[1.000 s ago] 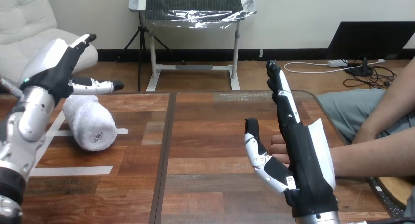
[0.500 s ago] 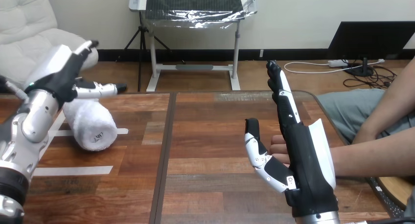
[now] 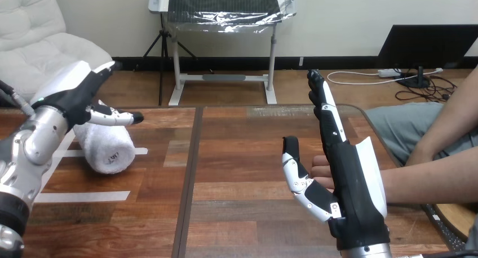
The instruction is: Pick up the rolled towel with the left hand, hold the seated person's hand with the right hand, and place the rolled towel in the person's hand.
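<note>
Clearly the pick-up step is in hand: the left hand point(image 3: 79, 94), fingers spread, hovers over the rolled towel point(image 3: 107, 145) on the table point(image 3: 237, 151) (no grip yet). The right hand point(image 3: 349, 179) stands straight-fingered beside the person's hand point(image 3: 319, 170). Next, I judge, the left must lower and close.

A white rolled towel point(image 3: 108, 146) lies on its side on the bench point(image 3: 242, 151), left of frame, one round end facing forward. The person's hand point(image 3: 319, 169) reaches in at right, fingers curled.
</note>
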Controlling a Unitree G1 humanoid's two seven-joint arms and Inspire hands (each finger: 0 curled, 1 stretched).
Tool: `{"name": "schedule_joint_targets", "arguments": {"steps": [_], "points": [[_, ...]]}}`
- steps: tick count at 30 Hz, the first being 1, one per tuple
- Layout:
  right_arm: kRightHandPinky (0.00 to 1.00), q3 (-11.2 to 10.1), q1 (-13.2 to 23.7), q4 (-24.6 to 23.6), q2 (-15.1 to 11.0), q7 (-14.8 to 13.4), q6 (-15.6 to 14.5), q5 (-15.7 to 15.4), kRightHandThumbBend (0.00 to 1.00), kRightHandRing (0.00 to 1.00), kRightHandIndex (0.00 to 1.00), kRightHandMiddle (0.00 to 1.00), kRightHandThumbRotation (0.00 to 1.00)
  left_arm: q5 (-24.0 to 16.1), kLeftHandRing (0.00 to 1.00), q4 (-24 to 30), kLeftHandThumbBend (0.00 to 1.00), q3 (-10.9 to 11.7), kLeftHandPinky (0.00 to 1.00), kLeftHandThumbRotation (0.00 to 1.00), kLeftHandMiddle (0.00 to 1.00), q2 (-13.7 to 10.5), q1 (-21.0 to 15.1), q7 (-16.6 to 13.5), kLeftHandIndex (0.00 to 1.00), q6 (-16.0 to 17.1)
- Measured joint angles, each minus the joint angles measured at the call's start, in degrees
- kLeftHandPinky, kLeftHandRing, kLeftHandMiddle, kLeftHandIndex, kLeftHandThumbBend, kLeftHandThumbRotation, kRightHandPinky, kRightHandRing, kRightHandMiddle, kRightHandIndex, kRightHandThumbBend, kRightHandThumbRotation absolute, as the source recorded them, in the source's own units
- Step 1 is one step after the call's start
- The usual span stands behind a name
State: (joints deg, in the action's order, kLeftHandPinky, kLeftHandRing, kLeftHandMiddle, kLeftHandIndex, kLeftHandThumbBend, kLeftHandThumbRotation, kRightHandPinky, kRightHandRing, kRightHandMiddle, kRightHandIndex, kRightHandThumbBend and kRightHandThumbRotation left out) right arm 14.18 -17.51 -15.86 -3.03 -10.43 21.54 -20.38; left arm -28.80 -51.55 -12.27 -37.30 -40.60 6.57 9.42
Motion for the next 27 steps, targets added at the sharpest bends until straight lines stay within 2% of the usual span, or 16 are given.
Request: {"name": "schedule_joint_targets", "arguments": {"steps": [6,10,21,24,27], "points": [[1.00,-0.1,0.0,0.0,0.0,0.0,-0.2,0.0,0.00,1.00,1.00,1.00,0.00,1.1,0.85,0.1,0.68,0.9,0.72,0.52,0.91,0.6,-0.2,0.0,0.92,-5.9],[1.00,-0.3,0.0,0.0,0.0,0.1,-0.2,0.0,0.00,1.00,1.00,1.00,0.00,1.8,0.84,0.1,0.70,1.9,0.69,0.57,0.90,1.2,-0.2,-1.2,0.93,-9.1],[1.00,-0.6,0.0,0.0,0.0,0.8,-0.3,0.0,0.00,1.00,1.00,1.00,0.00,1.6,0.82,-1.9,0.85,2.0,0.65,0.85,0.92,3.4,-2.4,-3.0,0.99,-19.5],[1.00,-0.6,0.0,0.0,0.0,1.0,-0.4,0.0,0.00,1.00,1.00,1.00,0.00,1.4,0.81,-3.1,0.89,1.9,0.64,0.93,0.89,4.3,-3.5,-3.0,1.00,-22.7],[1.00,-0.6,0.0,0.0,0.0,1.3,-0.7,0.0,0.00,1.00,1.00,1.00,0.00,1.4,0.80,-4.7,0.91,1.7,0.63,0.96,0.87,5.3,-4.8,-3.0,1.00,-25.6]]}}
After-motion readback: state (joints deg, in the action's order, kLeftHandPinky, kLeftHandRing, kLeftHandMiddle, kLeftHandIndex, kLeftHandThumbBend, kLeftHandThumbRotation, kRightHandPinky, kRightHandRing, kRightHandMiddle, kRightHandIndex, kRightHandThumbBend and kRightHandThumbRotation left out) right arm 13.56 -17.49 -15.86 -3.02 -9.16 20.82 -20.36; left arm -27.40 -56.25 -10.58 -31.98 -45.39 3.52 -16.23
